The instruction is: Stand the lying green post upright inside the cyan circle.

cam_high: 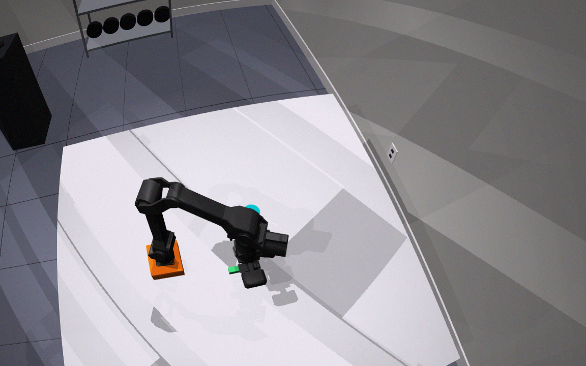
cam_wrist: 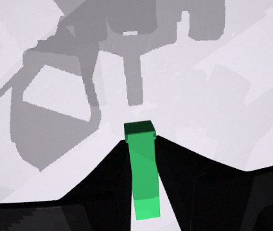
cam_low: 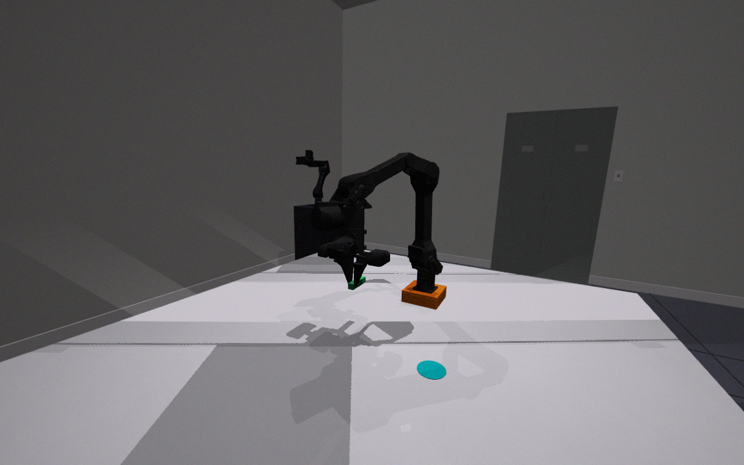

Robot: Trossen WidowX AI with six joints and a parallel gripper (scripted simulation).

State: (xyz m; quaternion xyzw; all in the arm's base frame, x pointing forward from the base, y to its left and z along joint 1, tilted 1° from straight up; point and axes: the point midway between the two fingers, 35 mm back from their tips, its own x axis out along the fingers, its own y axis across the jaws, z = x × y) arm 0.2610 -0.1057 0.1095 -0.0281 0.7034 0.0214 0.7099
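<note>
Green post [cam_wrist: 143, 171] sits clamped in my nearly closed tool [cam_low: 356, 276] above the desk [cam_low: 537, 370]; I lift clear, then tip it upright toward the cyan circle [cam_low: 431, 369] at five o'clock.

White counter [cam_high: 249, 150], wide and flat, crossed by thin grey lines and broad grey shadow bands. Directly on it: orange base block [cam_high: 165, 266] toward 8 o'clock in the top view, carrying the black arm; flat cyan circle [cam_low: 431, 369] near the centre, half hidden under the arm from above, well apart from the block. Dark tiled floor [cam_high: 104, 82] bordering the counter at 12 and 9 o'clock.
</note>
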